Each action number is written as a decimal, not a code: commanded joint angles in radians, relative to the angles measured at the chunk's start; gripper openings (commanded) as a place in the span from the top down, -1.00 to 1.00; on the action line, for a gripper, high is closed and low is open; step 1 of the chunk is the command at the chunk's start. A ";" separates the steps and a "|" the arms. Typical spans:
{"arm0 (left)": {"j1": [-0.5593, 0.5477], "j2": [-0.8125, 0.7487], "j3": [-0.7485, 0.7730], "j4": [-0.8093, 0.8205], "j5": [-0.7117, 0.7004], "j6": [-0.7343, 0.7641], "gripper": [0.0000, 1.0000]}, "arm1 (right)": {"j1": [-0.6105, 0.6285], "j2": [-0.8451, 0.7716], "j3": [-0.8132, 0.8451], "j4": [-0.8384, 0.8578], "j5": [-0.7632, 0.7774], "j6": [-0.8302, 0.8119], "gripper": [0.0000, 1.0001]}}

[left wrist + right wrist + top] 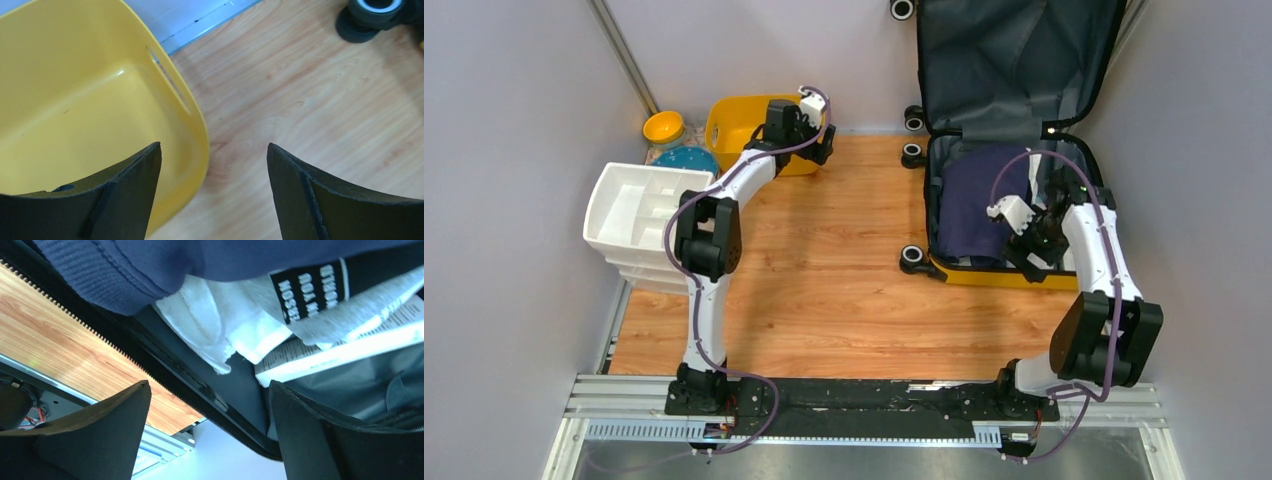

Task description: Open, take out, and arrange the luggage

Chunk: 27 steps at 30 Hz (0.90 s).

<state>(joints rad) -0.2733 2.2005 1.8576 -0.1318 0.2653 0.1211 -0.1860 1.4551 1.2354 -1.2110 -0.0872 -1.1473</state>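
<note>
Yellow suitcase (989, 273) lies open at two o'clock on the wooden surface (824, 290).

Its dark grey lid (1014, 60) is thrown back toward twelve o'clock, and black wheels (914, 258) line the nine o'clock side. Inside are a navy garment (969, 205), a white cloth (200, 325) and a black label (310, 287) with white capitals too blurred to read. The right pincer (210, 387) gapes, released, over the zipped rim. The left pincer (215, 150), also released, straddles a yellow tub's (75, 115) edge at eleven o'clock.

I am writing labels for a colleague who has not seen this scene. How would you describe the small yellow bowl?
Look at the far left corner of the wooden table, behind the white organiser. The bowl sits beside a teal plate and a yellow tub. It shares the tub's colour but is round and smaller; the tub is boxy.
</note>
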 commanded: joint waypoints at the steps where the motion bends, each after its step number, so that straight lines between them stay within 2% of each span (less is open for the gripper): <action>1: 0.009 0.097 0.095 0.014 0.006 0.100 -0.65 | -0.004 -0.071 0.067 -0.050 -0.012 0.073 -0.86; 5: 0.009 0.143 0.143 -0.009 0.084 0.088 -0.43 | -0.004 -0.107 0.148 -0.169 -0.077 0.136 -0.86; 8: 0.008 0.142 0.140 -0.052 0.178 0.075 -0.10 | -0.004 -0.117 0.235 -0.225 -0.132 0.219 -0.86; 12: 0.008 0.081 0.068 -0.078 0.262 0.063 0.58 | -0.004 -0.113 0.372 -0.280 -0.206 0.305 -0.86; 15: 0.003 -0.022 -0.053 -0.088 0.369 0.094 1.00 | -0.004 -0.110 0.404 -0.266 -0.239 0.354 -0.87; 18: -0.013 -0.131 -0.167 -0.152 0.506 0.181 1.00 | -0.004 -0.092 0.433 -0.239 -0.266 0.406 -0.87; 21: -0.047 -0.232 -0.254 -0.297 0.604 0.348 1.00 | -0.004 -0.058 0.466 -0.214 -0.295 0.468 -0.87; 24: -0.085 -0.347 -0.368 -0.463 0.661 0.573 1.00 | -0.004 -0.022 0.495 -0.194 -0.324 0.527 -0.87; 25: -0.096 -0.401 -0.421 -0.512 0.675 0.703 1.00 | -0.004 -0.007 0.499 -0.184 -0.328 0.544 -0.87; 27: -0.112 -0.449 -0.469 -0.638 0.689 0.797 1.00 | -0.004 0.004 0.516 -0.177 -0.344 0.579 -0.86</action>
<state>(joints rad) -0.3374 1.8946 1.4712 -0.4778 0.7727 0.5892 -0.1925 1.4361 1.6981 -1.3499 -0.3721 -0.6842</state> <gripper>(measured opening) 0.021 0.934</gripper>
